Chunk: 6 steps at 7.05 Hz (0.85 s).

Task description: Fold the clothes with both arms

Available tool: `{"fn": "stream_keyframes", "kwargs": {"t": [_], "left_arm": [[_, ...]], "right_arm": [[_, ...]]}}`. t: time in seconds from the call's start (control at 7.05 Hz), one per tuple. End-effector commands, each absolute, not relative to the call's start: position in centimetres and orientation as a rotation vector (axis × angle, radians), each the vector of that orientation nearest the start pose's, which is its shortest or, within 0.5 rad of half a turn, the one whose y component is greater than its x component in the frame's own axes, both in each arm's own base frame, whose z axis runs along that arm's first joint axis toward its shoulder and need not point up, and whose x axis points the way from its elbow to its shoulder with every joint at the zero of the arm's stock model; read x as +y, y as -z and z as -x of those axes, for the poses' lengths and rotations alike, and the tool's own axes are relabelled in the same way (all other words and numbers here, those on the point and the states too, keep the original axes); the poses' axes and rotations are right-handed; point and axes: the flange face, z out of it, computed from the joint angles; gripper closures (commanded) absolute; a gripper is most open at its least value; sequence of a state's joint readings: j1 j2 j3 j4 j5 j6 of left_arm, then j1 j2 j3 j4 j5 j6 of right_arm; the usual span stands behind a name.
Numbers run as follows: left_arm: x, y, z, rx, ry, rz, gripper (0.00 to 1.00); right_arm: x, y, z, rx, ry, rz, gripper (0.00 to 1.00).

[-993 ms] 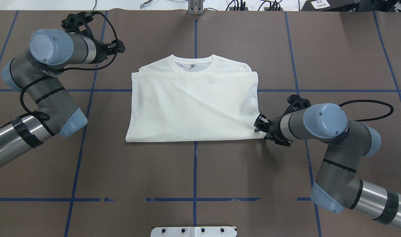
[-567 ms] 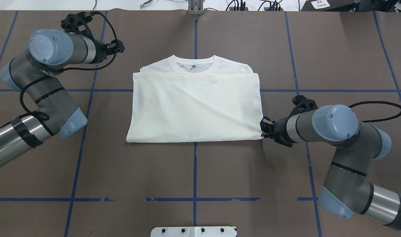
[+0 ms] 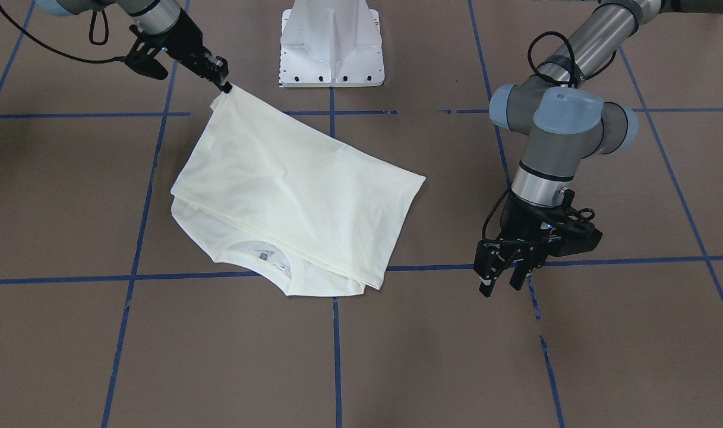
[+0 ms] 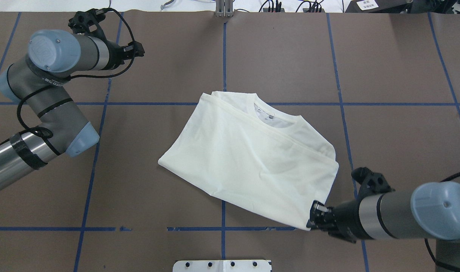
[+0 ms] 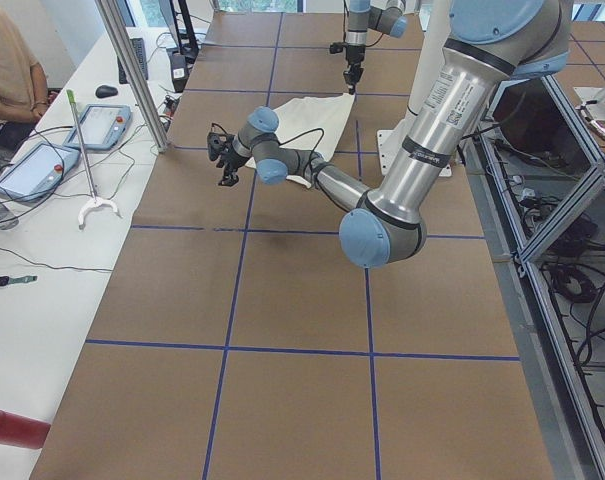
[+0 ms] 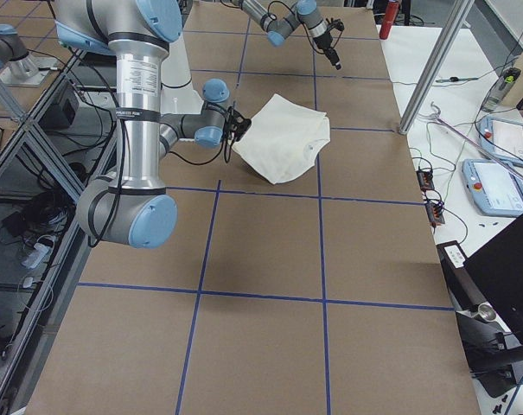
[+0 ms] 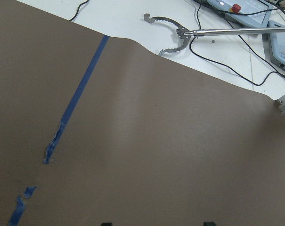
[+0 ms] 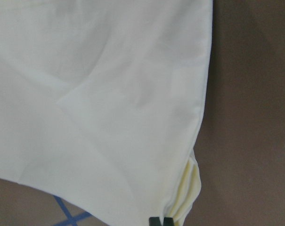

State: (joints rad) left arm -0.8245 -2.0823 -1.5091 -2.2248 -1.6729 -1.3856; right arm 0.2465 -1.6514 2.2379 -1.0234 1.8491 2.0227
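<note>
The clothes are one cream-white shirt [image 4: 248, 162], folded in half with its plain back up and the collar [image 4: 269, 115] showing at the far edge. It lies askew on the brown table [image 4: 282, 56]. My right gripper [image 4: 313, 217] is shut on the shirt's near right corner, seen in the front view as the corner pulled taut at the right gripper [image 3: 221, 83]. The right wrist view is filled with the shirt [image 8: 109, 94], its layered edge pinched at the bottom. My left gripper [image 3: 501, 279] hangs open over bare table, well apart from the shirt [image 3: 290, 190].
The white pedestal base [image 3: 331, 47] stands at the robot's side of the table. Blue tape lines [image 4: 223, 56] grid the surface. A side table with a metal grabber tool [image 7: 175, 35], pendants and a seated person [image 5: 7, 70] lies beyond the far edge.
My right gripper has pulled the shirt's corner toward the robot and to the right. The shirt slid after it and turned askew. The left arm hardly moved.
</note>
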Motion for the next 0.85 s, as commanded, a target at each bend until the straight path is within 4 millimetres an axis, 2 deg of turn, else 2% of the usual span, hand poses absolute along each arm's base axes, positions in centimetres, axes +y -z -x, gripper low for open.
{"fn": "stream_keyframes", "kwargs": {"t": [0.0,0.14,0.28,0.43,0.57,0.71], "left_arm": [[-55.6,-28.4,-37.5,1.166,0.443,-0.309,0.28],[-53.2,-27.3,-37.0,1.234,0.462,-0.206,0.27],[-49.8,-25.6,-39.7,1.284,0.499,-0.103,0.24],[-46.6,-26.6,-42.8,1.275,0.537,0.011,0.23],[-41.9,-28.2,-44.6,1.257,0.527,0.098,0.23],[-39.8,-29.4,-46.2,1.23,0.525,0.15,0.23]], "right_arm": [[-13.6,-30.9,39.1,-1.056,-0.282,0.541,0.83],[-12.9,-31.1,39.4,-1.048,-0.27,0.546,0.02],[-13.1,-32.5,40.3,-1.025,-0.289,0.526,0.0],[-15.2,-32.6,39.9,-1.049,-0.354,0.461,0.0],[-19.1,-32.1,39.1,-1.092,-0.441,0.378,0.0],[-23.9,-32.3,38.8,-1.119,-0.524,0.307,0.0]]}}
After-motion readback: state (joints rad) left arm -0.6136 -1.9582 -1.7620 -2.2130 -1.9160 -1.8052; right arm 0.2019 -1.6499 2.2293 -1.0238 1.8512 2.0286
